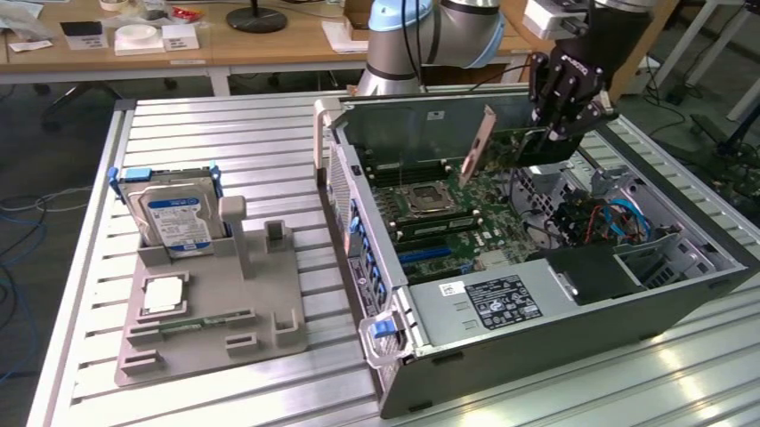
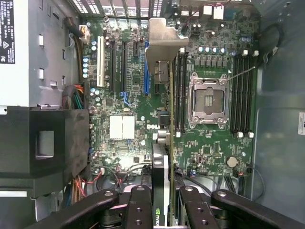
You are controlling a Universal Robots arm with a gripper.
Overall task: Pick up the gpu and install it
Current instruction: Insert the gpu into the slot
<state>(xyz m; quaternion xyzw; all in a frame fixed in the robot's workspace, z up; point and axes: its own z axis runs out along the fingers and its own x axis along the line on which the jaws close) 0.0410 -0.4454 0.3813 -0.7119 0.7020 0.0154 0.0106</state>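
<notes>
A: Where do we see the gpu (image 1: pixel 522 149)?

B: We see it in the end effector (image 1: pixel 558 133), lifted over the open computer case (image 1: pixel 665 294) on the bench (image 1: pixel 214 133). It stands on edge, with its silver bracket (image 1: pixel 478 147) towards the exterior view's left.

A: And the grip?

B: The fingers are closed narrowly on the card. In the wrist view we find the end effector (image 2: pixel 167 205) clamped on the gpu (image 2: pixel 161 164), one black finger (image 2: pixel 140 202) on each side.

A: Is it seated?

B: Not that we can see. It hangs above the motherboard (image 2: pixel 124 95), between the blue slot (image 2: pixel 145 71) and the processor socket (image 2: pixel 208 102). The hard drive (image 1: pixel 176 221) stands well apart, in its grey holder.
</notes>
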